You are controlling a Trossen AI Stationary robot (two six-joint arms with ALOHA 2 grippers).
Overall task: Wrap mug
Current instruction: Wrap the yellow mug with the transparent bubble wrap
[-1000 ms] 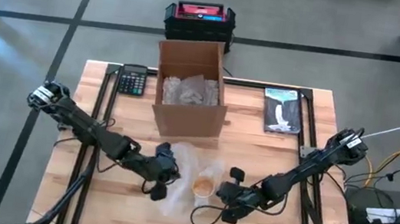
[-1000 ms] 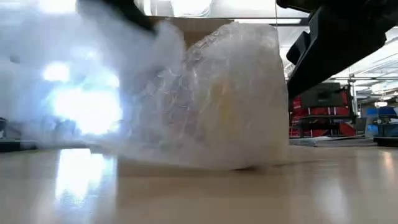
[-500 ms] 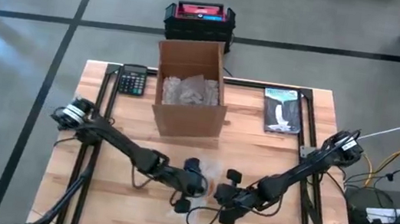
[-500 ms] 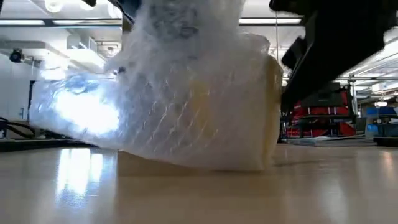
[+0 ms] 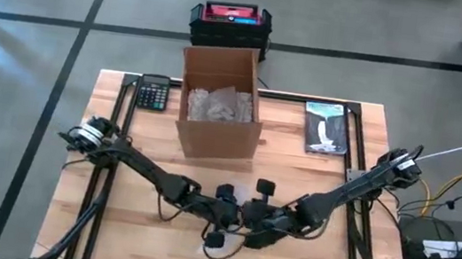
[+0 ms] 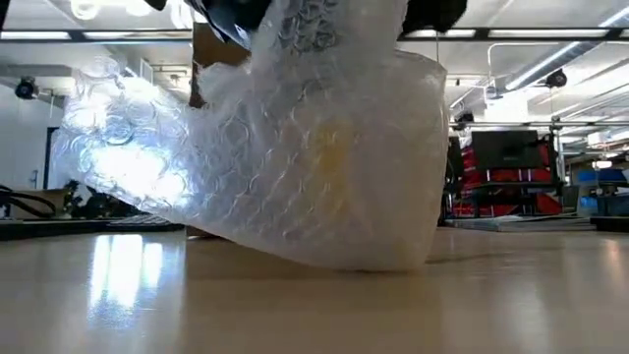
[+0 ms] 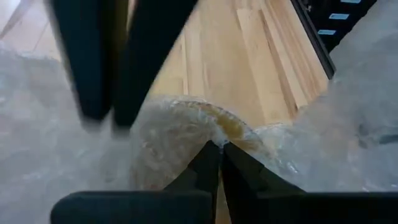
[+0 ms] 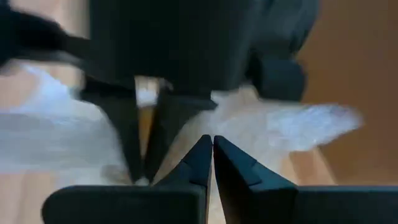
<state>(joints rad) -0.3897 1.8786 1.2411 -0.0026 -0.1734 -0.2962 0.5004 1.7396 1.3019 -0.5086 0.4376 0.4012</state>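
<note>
Both grippers meet over the mug (image 6: 339, 162) at the table's front centre. The left gripper (image 7: 216, 148) is pinched on the bubble wrap (image 6: 147, 147), which trails to its side; the right gripper (image 8: 208, 142) is closed too — whether on wrap, I cannot tell — directly opposite.

No legible text, label, brand, number or sign appears in any view. The calculator (image 5: 153, 92) keys and the booklet (image 5: 326, 128) cover are too small to read.
</note>
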